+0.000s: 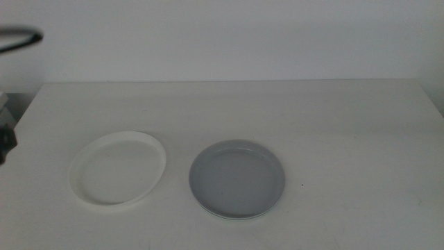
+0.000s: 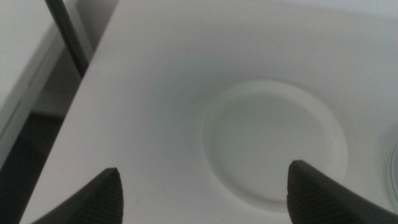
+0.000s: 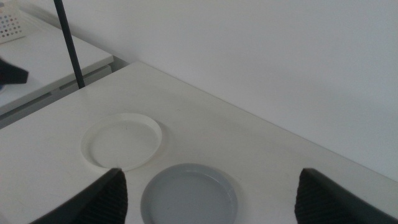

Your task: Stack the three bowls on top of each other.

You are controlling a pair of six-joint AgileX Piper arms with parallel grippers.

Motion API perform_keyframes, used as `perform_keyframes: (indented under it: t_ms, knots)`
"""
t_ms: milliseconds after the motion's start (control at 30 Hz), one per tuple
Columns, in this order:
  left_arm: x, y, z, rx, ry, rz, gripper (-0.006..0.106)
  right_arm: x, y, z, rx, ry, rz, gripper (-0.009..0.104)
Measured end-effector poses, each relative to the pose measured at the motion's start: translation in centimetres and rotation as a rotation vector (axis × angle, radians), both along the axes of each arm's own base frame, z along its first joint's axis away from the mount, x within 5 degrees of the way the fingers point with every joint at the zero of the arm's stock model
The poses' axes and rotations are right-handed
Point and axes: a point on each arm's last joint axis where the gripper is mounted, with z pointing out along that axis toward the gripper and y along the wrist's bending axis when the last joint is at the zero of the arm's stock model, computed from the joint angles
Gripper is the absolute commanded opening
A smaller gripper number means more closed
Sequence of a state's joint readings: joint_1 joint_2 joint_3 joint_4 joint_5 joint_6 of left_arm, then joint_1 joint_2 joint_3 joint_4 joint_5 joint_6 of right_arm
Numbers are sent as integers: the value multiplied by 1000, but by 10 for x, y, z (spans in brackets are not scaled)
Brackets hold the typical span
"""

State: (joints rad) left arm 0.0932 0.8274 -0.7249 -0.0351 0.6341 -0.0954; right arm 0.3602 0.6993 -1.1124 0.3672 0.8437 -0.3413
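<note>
The white bowl lies on the table left of centre, empty, with the grey bowl close to its right, apart from it. A thin pale edge runs along the grey bowl's near rim; whether another dish lies beneath, I cannot tell. My left gripper hovers open above the table, just short of the white bowl; in the middle view only a dark part of that arm shows at the left edge. High above and back from the grey bowl and white bowl, my right gripper is open, holding nothing.
The table's left edge drops off beside the white bowl. A dark pole and a lower side table with a white basket stand beyond that edge. The dark curved cable of my left wrist camera hangs at the upper left.
</note>
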Motion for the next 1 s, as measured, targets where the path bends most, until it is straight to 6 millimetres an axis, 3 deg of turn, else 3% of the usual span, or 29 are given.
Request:
perform_keyframes:
  t_ms: [67,200,433,600,800,1000]
  knots:
    - [15,1,9,-6,62,-2,89,0,0,0,0,0,0,85]
    - [44,4,6,-16,164,-4,89,0,0,0,0,0,0,85]
    - [82,7,-33,-41,317,9,89,0,0,0,0,0,0,85]
    - [108,10,-49,-27,362,-10,89,0,0,0,0,0,0,85]
    - [158,14,-63,-33,425,-85,89,0,0,0,0,0,0,85]
    - [197,20,-100,-83,501,-151,89,0,0,0,0,0,0,85]
